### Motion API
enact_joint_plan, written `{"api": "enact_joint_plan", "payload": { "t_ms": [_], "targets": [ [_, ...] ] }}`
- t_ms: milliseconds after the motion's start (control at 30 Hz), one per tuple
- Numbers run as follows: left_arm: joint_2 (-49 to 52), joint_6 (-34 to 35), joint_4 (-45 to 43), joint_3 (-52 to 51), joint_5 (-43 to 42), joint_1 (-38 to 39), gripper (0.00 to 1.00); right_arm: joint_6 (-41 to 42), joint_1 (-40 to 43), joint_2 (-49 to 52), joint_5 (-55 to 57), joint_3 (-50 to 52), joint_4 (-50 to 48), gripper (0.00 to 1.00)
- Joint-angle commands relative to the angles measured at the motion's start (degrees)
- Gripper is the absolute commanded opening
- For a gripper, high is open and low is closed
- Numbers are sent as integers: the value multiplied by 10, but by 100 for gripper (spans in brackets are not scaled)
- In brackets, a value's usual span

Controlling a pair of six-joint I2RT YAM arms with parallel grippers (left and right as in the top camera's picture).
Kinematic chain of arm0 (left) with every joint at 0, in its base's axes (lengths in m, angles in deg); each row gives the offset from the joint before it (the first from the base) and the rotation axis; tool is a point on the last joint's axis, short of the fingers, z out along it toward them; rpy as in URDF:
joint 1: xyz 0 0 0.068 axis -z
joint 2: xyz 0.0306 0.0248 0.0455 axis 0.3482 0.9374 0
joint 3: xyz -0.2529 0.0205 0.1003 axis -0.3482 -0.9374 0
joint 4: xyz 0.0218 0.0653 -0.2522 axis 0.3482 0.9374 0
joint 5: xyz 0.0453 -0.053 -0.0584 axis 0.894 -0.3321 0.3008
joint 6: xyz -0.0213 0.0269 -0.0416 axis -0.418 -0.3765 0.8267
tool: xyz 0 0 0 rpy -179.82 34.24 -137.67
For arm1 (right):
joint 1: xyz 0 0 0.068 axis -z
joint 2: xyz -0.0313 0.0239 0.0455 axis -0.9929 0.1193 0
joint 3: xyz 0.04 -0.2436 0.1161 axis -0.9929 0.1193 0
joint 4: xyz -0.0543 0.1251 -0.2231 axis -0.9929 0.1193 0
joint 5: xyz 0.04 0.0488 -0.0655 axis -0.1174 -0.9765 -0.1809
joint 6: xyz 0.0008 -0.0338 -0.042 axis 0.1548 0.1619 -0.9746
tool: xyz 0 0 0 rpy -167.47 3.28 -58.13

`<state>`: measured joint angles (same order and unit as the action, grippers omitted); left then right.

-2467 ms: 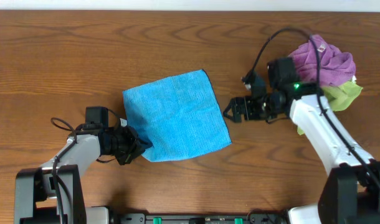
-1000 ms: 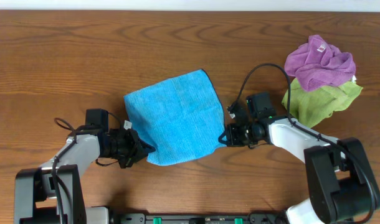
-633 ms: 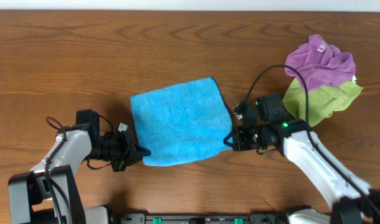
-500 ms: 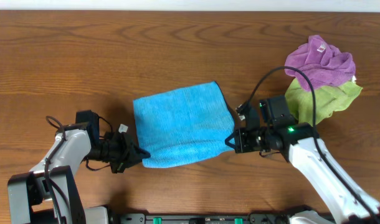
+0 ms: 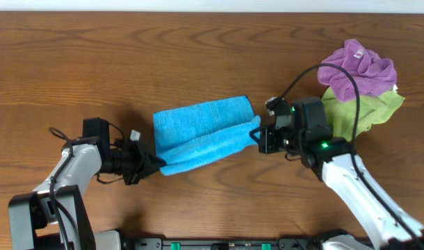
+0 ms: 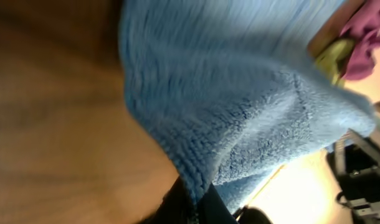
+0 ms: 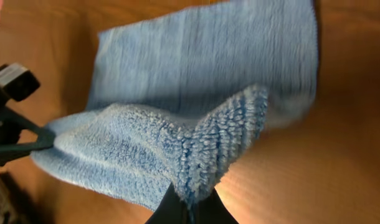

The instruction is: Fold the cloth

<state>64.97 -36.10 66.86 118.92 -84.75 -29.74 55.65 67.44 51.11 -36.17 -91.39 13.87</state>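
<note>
The sky-blue cloth (image 5: 201, 130) lies mid-table with its near edge lifted. My left gripper (image 5: 151, 163) is shut on the cloth's near-left corner (image 6: 196, 186). My right gripper (image 5: 257, 135) is shut on the near-right corner (image 7: 193, 186). In the right wrist view the raised fuzzy edge (image 7: 152, 149) hangs above the flat far half (image 7: 209, 56). Both corners are held off the wooden table (image 5: 198, 55).
A purple cloth (image 5: 358, 66) sits bunched on a light green cloth (image 5: 361, 111) at the right, close behind my right arm. The table's near edge (image 5: 212, 232) runs along the arm bases.
Both grippers have carried the cloth's near edge up. The visible blue area has shrunk to a narrow band.
</note>
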Motion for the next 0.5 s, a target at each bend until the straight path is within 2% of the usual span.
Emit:
{"api": "enact_joint_plan", "payload": {
  "t_ms": [0,200,467],
  "targets": [
    [-5,62,-32,8,16,-4,6,12,-2,31,17,0,-30,1],
    [-5,132,-124,8,57,-3,6,19,-2,84,18,0,-120,1],
    [-5,176,-225,8,120,-3,6,19,-1,142,47,-1,-187,1]
  ]
}}
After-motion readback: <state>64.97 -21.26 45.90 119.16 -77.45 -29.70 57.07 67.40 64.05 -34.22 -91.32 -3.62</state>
